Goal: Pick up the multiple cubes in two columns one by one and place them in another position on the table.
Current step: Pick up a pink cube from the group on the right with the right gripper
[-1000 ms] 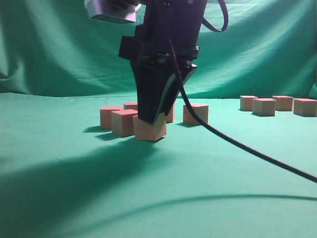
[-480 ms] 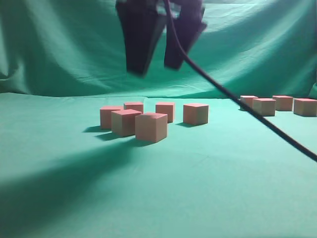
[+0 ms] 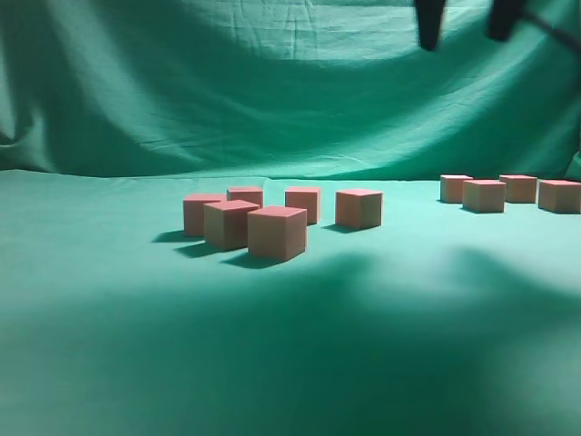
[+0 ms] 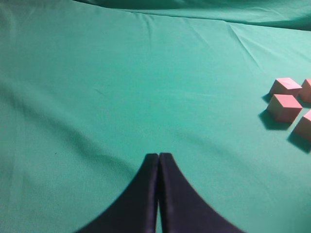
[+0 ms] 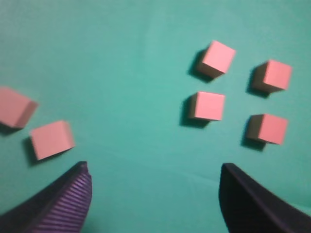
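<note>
Several pinkish-red cubes (image 3: 277, 232) stand in a cluster at centre-left on the teal table (image 3: 290, 363). Several more cubes (image 3: 484, 195) stand in a row at the far right. My right gripper (image 3: 465, 23) is open and empty, high at the top right of the exterior view, above and apart from all cubes. In the right wrist view the right gripper (image 5: 154, 167) hangs over bare cloth, with a block of cubes (image 5: 208, 106) to the right and two cubes (image 5: 51, 139) to the left. My left gripper (image 4: 159, 155) is shut and empty over bare cloth, with cubes (image 4: 284, 107) at the right edge.
A draped green cloth backdrop (image 3: 182, 82) hangs behind the table. A dark cable (image 3: 554, 32) runs off at the top right corner. A broad shadow lies over the front of the table.
The right gripper let go of the front cube of the centre cluster, opened, rose and moved to the exterior view's right. That cube stays on the cloth.
</note>
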Action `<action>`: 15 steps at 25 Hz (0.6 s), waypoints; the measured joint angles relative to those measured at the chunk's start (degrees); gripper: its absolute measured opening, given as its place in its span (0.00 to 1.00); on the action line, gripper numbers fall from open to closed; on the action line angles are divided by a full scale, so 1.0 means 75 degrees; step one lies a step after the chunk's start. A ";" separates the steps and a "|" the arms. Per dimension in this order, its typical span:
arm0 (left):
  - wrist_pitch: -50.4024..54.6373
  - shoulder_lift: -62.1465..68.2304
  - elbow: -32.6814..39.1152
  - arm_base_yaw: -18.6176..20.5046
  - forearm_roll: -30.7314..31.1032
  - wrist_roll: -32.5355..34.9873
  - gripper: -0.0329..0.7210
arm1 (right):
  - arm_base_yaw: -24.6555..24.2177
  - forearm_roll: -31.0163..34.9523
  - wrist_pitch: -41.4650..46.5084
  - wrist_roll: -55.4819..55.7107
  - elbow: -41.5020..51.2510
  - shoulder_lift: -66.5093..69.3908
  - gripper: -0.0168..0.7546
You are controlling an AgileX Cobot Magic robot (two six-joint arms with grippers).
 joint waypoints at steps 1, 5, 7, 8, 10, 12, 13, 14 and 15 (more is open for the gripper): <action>0.0000 0.0000 0.0000 0.0000 0.0000 0.0000 0.04 | -0.0292 0.0065 -0.0015 0.0074 -0.0005 0.0055 0.71; 0.0000 0.0000 0.0000 0.0000 0.0000 0.0000 0.04 | -0.1125 0.0513 -0.0328 -0.0008 -0.0005 0.0473 0.71; 0.0000 0.0000 0.0000 0.0000 0.0000 0.0000 0.04 | -0.1417 0.0754 -0.0530 -0.0301 -0.0005 0.0725 0.71; 0.0000 0.0000 0.0000 0.0000 0.0000 0.0000 0.04 | -0.1513 0.0868 -0.0585 -0.0490 -0.0005 0.0860 0.71; 0.0000 0.0000 0.0000 0.0000 0.0000 0.0000 0.04 | -0.1602 0.0976 -0.0752 -0.0790 -0.0005 0.1113 0.71; 0.0000 0.0000 0.0000 0.0000 0.0000 0.0000 0.04 | -0.1617 0.1013 -0.0913 -0.1099 -0.0005 0.1394 0.71; 0.0000 0.0000 0.0000 0.0000 0.0000 0.0000 0.04 | -0.1617 0.1025 -0.1051 -0.1220 -0.0005 0.1530 0.71; 0.0000 0.0000 0.0000 0.0000 0.0000 0.0000 0.04 | -0.1617 0.1043 -0.1191 -0.1333 -0.0005 0.1639 0.71; 0.0000 0.0000 0.0000 0.0000 0.0000 0.0000 0.04 | -0.1617 0.1043 -0.1297 -0.1414 -0.0005 0.1768 0.71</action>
